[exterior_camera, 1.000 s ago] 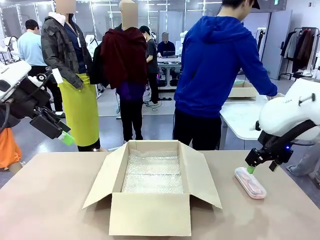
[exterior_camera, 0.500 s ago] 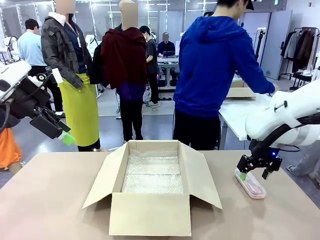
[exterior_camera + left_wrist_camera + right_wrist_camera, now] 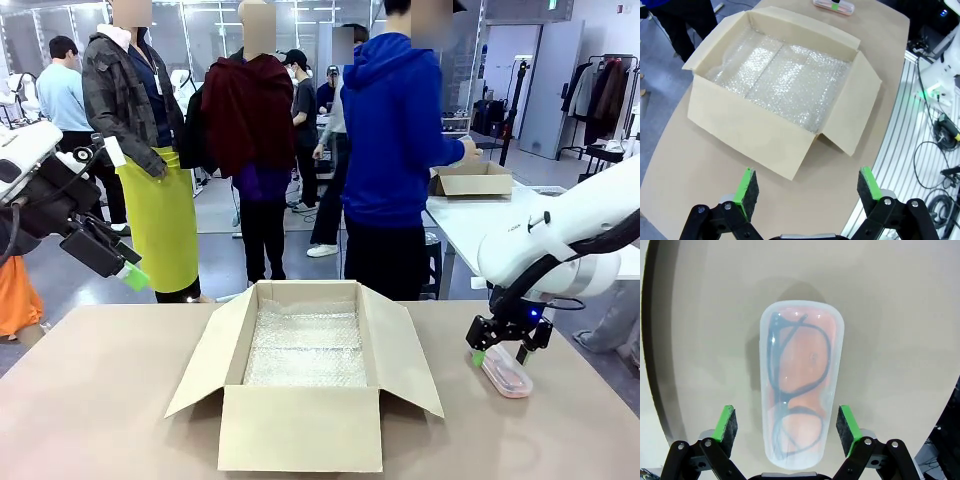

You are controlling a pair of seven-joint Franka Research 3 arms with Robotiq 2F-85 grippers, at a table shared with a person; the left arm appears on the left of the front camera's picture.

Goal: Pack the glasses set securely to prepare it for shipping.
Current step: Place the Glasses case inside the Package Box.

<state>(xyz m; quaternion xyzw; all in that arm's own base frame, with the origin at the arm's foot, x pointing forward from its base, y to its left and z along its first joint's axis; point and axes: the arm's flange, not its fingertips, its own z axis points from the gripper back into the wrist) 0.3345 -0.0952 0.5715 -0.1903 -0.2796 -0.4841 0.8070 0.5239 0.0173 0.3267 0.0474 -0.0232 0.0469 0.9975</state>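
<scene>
Straddling pink case, right tool wide.

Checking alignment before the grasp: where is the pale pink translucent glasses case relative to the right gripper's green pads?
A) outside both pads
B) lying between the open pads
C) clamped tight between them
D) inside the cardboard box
B: the pale pink translucent glasses case lies on the table between the spread pads of the right gripper.

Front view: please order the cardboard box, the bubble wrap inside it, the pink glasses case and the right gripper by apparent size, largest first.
1. cardboard box
2. bubble wrap
3. pink glasses case and right gripper: they look about alike, and the gripper covers part of the case, so no ranking.
</scene>
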